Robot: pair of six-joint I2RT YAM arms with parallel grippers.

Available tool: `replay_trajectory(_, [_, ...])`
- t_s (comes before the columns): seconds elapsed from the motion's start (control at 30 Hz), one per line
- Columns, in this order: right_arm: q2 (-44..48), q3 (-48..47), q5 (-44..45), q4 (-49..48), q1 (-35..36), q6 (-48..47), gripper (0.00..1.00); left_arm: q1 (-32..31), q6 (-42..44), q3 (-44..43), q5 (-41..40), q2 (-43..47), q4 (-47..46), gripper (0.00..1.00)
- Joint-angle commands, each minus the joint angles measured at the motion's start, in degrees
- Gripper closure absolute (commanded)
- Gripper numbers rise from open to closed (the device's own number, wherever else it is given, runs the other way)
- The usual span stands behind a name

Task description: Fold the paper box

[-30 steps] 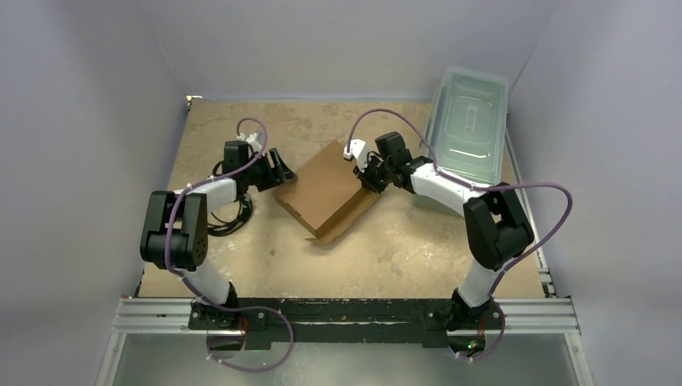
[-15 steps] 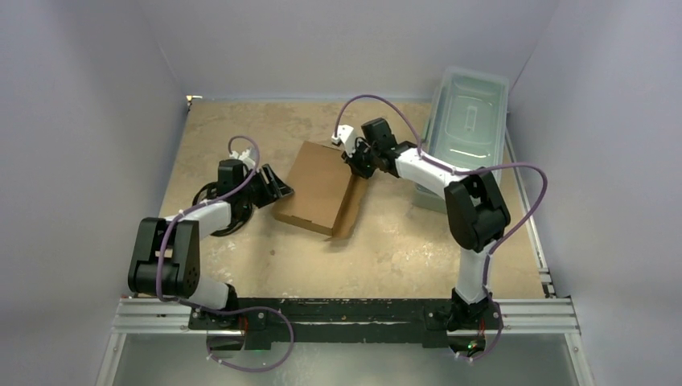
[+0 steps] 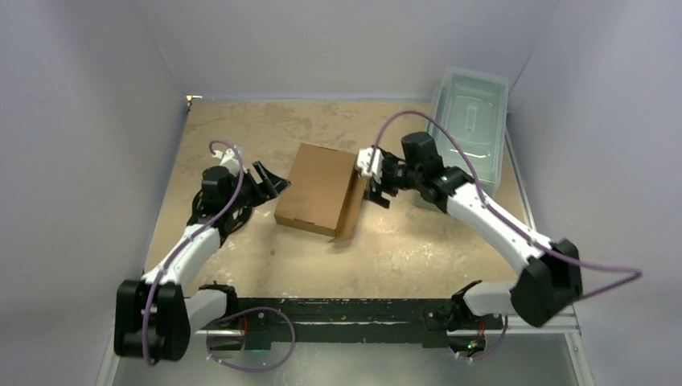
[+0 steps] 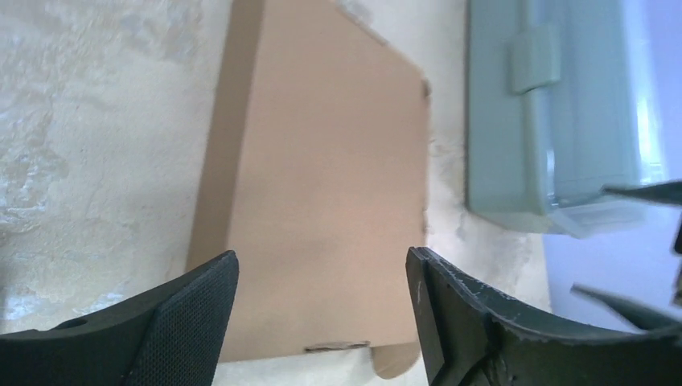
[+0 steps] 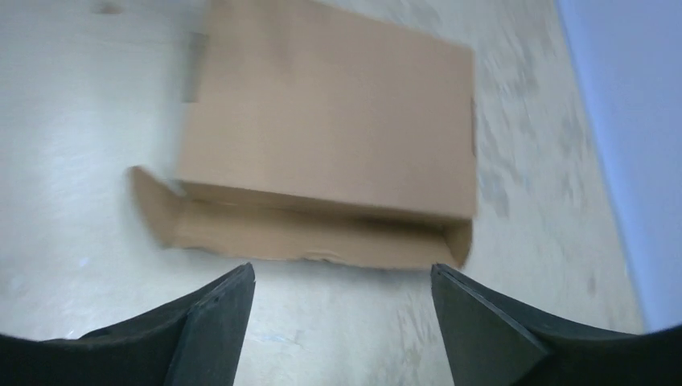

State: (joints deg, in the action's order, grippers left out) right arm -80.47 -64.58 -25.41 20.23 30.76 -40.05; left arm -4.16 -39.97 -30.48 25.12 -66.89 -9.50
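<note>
From above, the paper box (image 3: 320, 186) lies on the table (image 3: 418, 241), nearly closed, its side flap (image 3: 351, 211) hanging out on the right; the left gripper (image 3: 269, 182) and right gripper (image 3: 376, 185) flank it, both arms raised. Left wrist: jaws spread, empty, the box ahead, a clear lidded bin (image 4: 523, 121) beyond. Right wrist: fingers released, holding nothing; I'd push the side flap in squarely while the left gripper braces.
</note>
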Motion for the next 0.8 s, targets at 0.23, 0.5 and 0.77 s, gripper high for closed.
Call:
replay_trajectory(0.23, [4.2, 16.3, -12.1, -2.4, 10.3, -17.3, 0.18, 0.0, -3.0, 2.7, -4.5, 10.8, 2.9, 0.17])
replay_trajectory(0.5, [-0.5, 16.6, 0.0, -10.1, 18.3, -14.7, 0.35, 0.0, -4.2, 5.7, -8.0, 7.2, -1.9, 0.25])
replay_trajectory(0.77, [-4.9, 16.0, 6.1, -11.6, 23.3, -13.8, 0.49, 0.0, -4.3, 5.9, -8.0, 4.1, -4.6, 0.25])
